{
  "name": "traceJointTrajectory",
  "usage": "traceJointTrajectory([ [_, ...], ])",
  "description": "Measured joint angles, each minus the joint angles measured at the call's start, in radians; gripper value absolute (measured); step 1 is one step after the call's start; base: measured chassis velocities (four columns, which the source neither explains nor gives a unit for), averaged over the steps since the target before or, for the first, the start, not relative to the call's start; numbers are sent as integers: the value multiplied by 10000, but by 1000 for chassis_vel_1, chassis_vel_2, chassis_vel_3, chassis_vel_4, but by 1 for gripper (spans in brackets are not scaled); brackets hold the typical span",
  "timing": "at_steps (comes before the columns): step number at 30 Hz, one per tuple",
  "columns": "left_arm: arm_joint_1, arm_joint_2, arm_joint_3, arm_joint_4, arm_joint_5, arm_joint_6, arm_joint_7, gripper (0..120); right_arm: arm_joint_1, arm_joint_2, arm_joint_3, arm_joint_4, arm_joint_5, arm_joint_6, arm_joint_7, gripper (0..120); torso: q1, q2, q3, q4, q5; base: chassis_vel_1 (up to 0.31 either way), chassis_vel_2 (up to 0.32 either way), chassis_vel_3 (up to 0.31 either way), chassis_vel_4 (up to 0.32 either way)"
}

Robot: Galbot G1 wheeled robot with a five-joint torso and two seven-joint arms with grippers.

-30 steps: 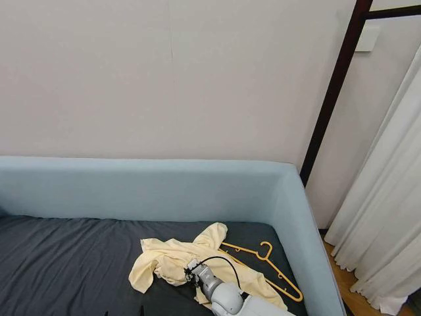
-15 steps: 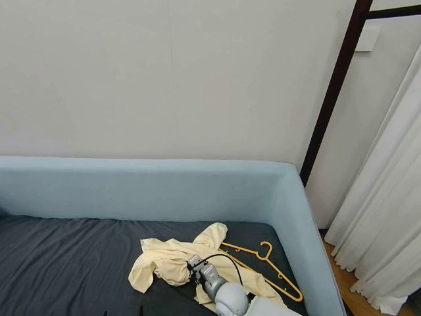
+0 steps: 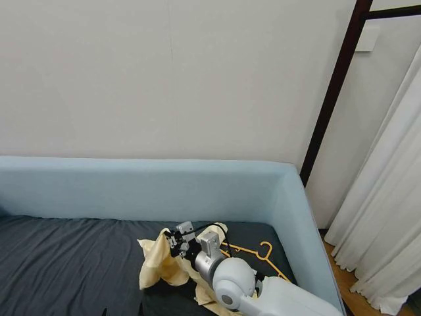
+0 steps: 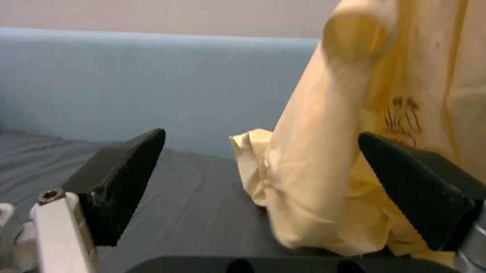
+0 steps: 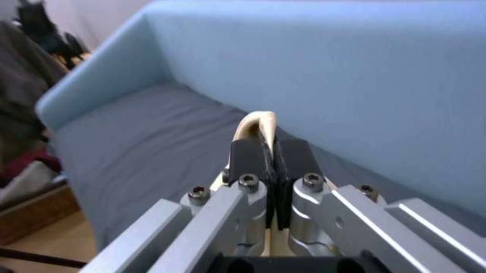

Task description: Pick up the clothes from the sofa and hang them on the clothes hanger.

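A pale yellow garment (image 3: 158,260) hangs partly lifted off the dark sofa seat (image 3: 66,257). My right gripper (image 3: 176,239) is shut on a fold at its top, and the pinched fold (image 5: 258,122) pokes out past that gripper (image 5: 271,159) in the right wrist view. In the left wrist view the garment (image 4: 319,153) drapes down ahead of my left gripper (image 4: 266,182), which stands open, its black pads (image 4: 125,176) wide apart. An orange hanger (image 3: 263,253) lies on the seat to the right of the garment, partly under the cloth.
The light blue sofa back (image 3: 145,187) and right armrest (image 3: 299,224) wall in the seat. A dark clothes rack pole (image 3: 332,92) rises behind the armrest. White curtains (image 3: 388,210) hang at the right.
My right gripper has risen and moved toward the sofa back, pulling the garment up from a flat heap into a hanging drape. The hanger has stayed put.
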Motion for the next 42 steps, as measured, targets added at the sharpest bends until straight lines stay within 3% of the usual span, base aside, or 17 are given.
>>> traceJointTrajectory([
  [11,24,-132,-34,-49,12,-22,36,100,910,-147,286,2008,1331,-317,11,0,-1,1,0,1,0,0,0,0,0],
  [16,-34,-195,-31,64,3,-17,48,100,635,353,1172,346,2325,-74,787,0,-1,2,-1,6,0,0,0,0,0],
  [18,-55,-271,24,116,66,19,64,100,111,662,2406,-2258,2572,14,953,0,0,0,0,11,0,0,0,0,0],
  [20,-58,-293,58,117,100,52,101,100,-469,491,2957,-4100,2139,12,556,0,2,-2,3,1,4,0,0,0,0],
  [25,-176,-208,112,362,123,100,169,100,-1817,-467,2934,-4667,931,-183,-131,0,0,-1,1,-9,3,0,0,0,0],
  [33,-319,-86,214,420,210,262,283,100,-2539,-736,2810,-4546,347,-416,-574,0,-1,0,-1,3,0,0,0,0,0],
  [42,-781,1167,494,13,-537,1064,500,100,-2907,-732,3279,-4895,-90,-363,-699,0,-1,0,-1,2,0,0,0,0,0],
])
